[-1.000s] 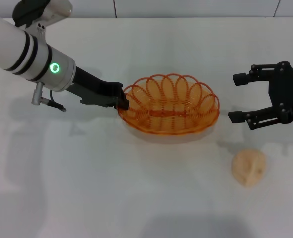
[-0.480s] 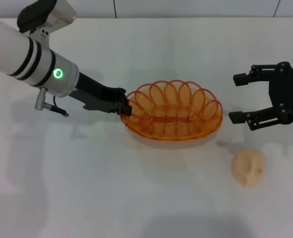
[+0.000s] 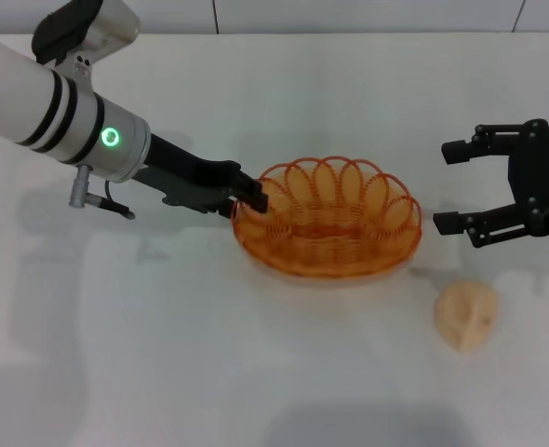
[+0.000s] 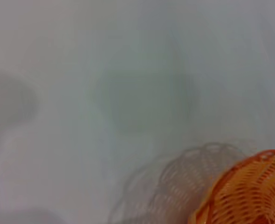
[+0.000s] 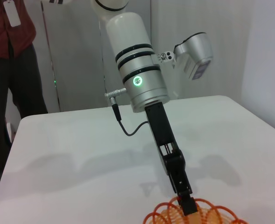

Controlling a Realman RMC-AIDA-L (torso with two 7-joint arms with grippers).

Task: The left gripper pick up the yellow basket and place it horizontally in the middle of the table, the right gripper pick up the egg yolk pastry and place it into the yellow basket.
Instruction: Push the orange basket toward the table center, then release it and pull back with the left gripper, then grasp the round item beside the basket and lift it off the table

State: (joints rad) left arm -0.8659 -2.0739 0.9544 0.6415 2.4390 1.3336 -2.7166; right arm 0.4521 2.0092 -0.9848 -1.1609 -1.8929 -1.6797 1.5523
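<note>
Orange-yellow wire is what your left gripper [image 3: 247, 198] is letting go of: the yellow basket [image 3: 328, 218] sits near the middle of the table [image 3: 256, 372], long axis running left to right, and the black fingers are opening around the scalloped rim at its left end. In the right wrist view you can see the same spot from the far side, the left gripper [image 5: 186, 201] coming down onto the top of the looped rim of the yellow basket [image 5: 193, 217], with the silver-white arm and its green ring rising behind it. The left wrist view catches only a corner of the yellow basket [image 4: 247, 191] and its netted shadow on the white surface; whether the base is resting on the table or just off it, you cannot tell from these views.

Your right gripper [image 3: 461, 186] hangs just right of the basket, apart from it, its two fingers spread wide with nothing between them. The egg yolk pastry [image 3: 466, 315] lies on the table nearer to you than that gripper and to the near right of the basket, touching neither.
</note>
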